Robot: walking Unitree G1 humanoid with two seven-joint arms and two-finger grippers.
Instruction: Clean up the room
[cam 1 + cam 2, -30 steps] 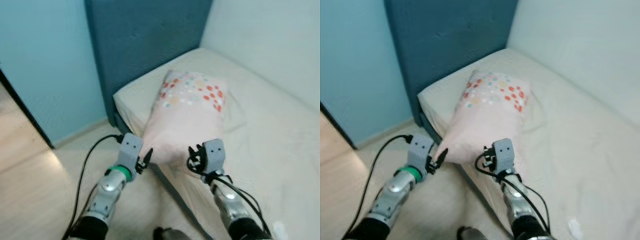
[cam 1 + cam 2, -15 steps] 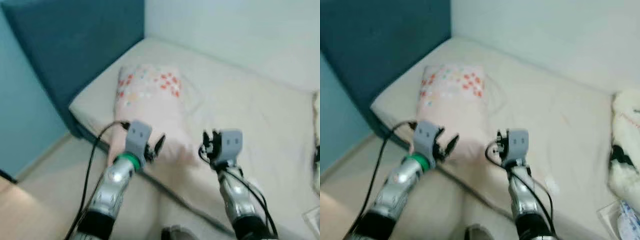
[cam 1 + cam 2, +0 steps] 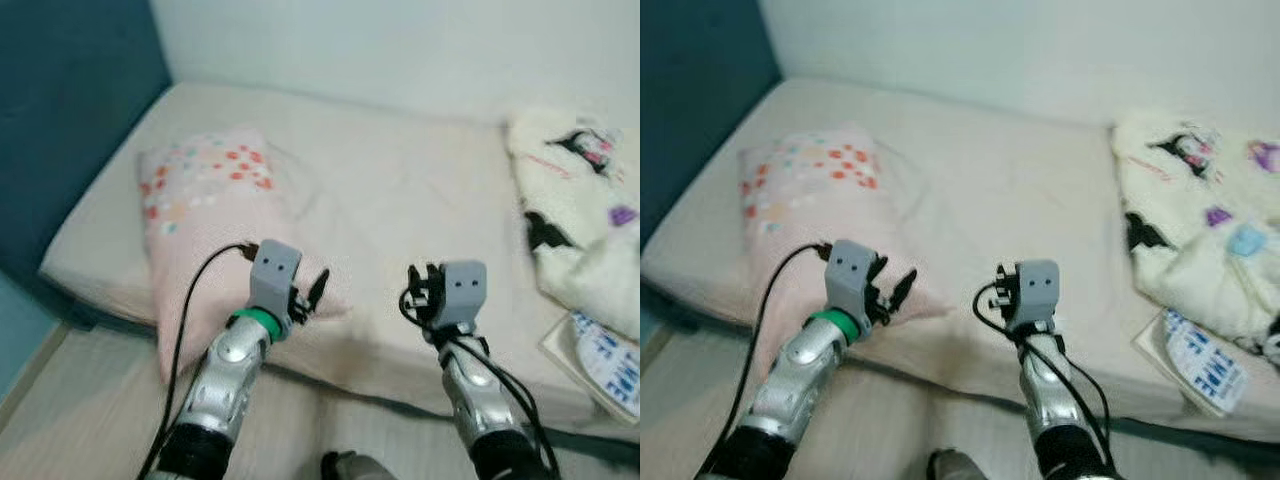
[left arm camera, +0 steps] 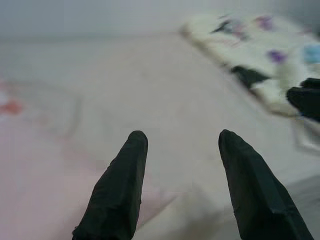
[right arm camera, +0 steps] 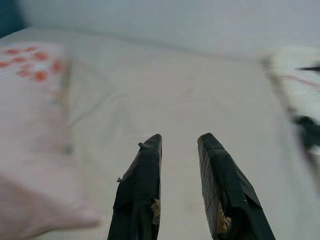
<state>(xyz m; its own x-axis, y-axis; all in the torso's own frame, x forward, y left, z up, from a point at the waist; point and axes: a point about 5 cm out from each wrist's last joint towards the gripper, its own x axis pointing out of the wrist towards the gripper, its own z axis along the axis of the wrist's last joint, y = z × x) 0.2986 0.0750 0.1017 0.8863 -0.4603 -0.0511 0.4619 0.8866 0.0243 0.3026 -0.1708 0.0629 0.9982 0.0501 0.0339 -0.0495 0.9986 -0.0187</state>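
Pillow (image 3: 205, 205), pink with red dots, lies at the bed's (image 3: 400, 200) left end in the eye views; a white printed blanket (image 3: 575, 200) is heaped at the right. In the left wrist view, the left end effector (image 4: 177, 145) gapes wide, empty. In the right wrist view, the right end effector (image 5: 180, 147) stands slightly parted, empty.

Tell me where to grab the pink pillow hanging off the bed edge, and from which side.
Probably the pillow's near corner, the part overhanging the mattress edge by the left gripper. Come in from the floor side with the open fingers straddling the corner: it is soft, thin and free there.
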